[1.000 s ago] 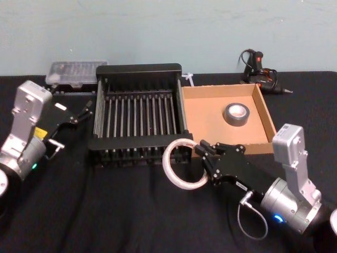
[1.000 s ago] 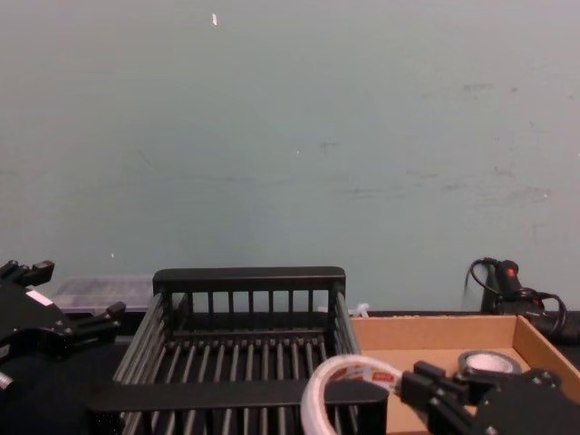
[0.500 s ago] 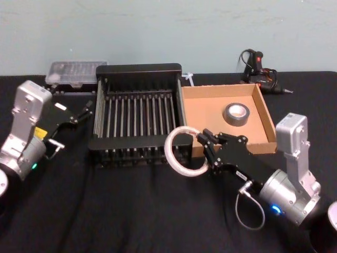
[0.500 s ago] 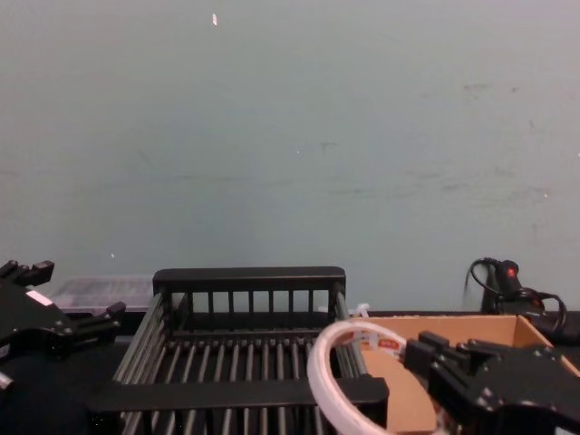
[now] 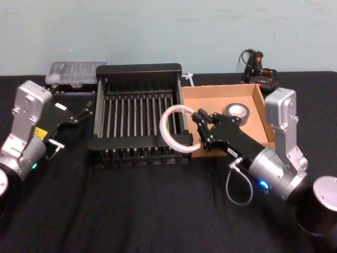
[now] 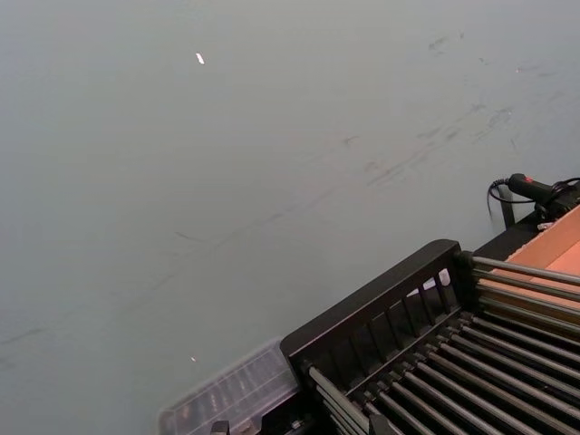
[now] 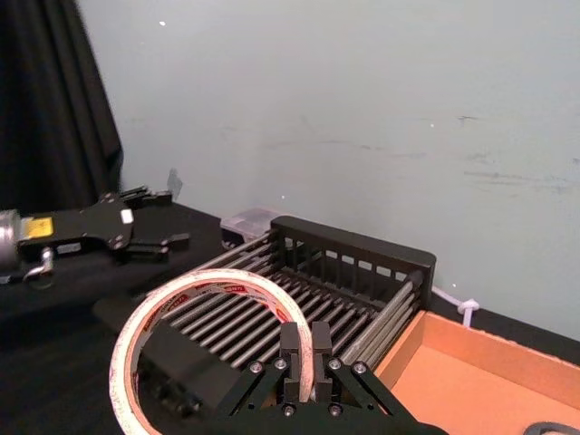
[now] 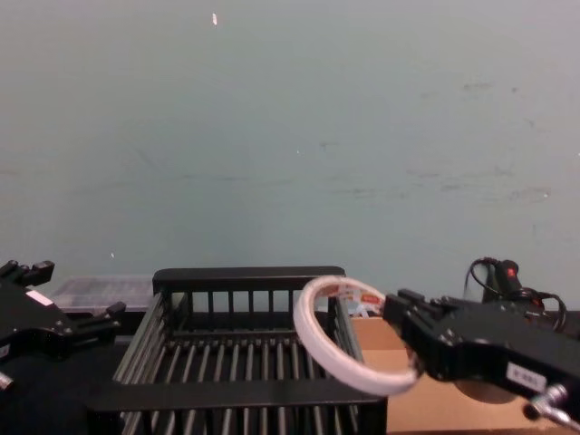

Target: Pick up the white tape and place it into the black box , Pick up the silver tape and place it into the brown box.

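My right gripper is shut on the rim of the white tape, a large thin ring with red print inside. It holds the ring upright in the air over the right front part of the black box. The wrist view shows its fingers pinching the ring above the slatted floor of the black box. From the chest, the white tape hangs before the black box. The silver tape lies in the brown box. At the far left, my left gripper stands open.
A clear plastic case sits behind the black box at the left. A glue gun with its cable lies behind the brown box, and a white zip tie lies between the boxes. Black cloth covers the table.
My right gripper has carried the white tape from in front of the black box, up and back over the box's right front part. The left arm has stayed still.
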Controlling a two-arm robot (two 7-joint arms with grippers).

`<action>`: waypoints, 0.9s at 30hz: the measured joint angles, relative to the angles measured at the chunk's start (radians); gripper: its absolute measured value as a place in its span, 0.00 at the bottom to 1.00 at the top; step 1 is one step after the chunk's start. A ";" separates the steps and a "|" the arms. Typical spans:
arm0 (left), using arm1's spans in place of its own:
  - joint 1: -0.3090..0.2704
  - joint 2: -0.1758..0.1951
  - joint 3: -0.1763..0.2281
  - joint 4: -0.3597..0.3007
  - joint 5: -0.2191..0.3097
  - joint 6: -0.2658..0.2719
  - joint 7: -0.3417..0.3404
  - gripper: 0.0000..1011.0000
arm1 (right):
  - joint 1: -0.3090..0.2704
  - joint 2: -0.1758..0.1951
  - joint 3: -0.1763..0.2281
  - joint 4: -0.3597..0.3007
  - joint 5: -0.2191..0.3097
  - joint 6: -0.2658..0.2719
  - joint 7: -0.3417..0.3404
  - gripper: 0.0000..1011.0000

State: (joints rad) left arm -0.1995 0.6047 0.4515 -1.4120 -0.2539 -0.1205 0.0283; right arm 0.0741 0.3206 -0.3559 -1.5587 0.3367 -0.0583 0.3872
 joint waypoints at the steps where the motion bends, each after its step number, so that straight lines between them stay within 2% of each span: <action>1: 0.000 0.000 0.000 0.000 0.000 0.000 0.000 0.99 | 0.016 -0.008 0.000 0.013 0.004 0.007 -0.002 0.09; 14: 0.000 0.000 0.000 0.000 0.000 0.000 0.000 0.99 | 0.131 -0.052 -0.021 0.135 -0.007 0.024 -0.008 0.09; 27: 0.000 0.000 0.000 0.000 0.000 0.000 0.000 0.99 | 0.249 -0.095 -0.035 0.271 -0.024 0.009 0.009 0.09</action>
State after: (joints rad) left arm -0.1995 0.6046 0.4514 -1.4120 -0.2539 -0.1205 0.0283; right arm 0.3233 0.2253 -0.3911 -1.2877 0.3130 -0.0490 0.3961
